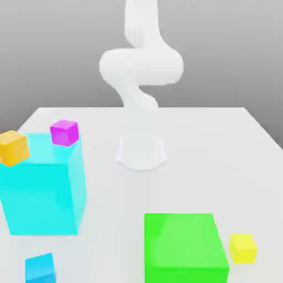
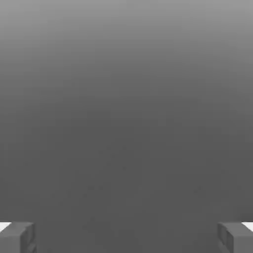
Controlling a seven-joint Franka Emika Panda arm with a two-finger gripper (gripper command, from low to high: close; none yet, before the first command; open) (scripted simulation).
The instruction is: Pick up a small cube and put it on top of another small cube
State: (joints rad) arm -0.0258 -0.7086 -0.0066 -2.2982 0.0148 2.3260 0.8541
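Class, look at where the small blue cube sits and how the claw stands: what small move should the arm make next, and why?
Probably swing the claw over toward the small blue cube. The fingers stand wide apart with nothing between them, and the cube rests untouched on the table, in front of the big cyan block.

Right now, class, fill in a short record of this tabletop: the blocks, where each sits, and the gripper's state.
surface: white table
arm: white robot arm, base at table centre
large blocks: cyan block; green block
small cubes: sky-blue cube in front of cyan block; yellow cube beside green block; orange cube and magenta cube near cyan block's top
gripper: open, holding nothing
stacking: not begun
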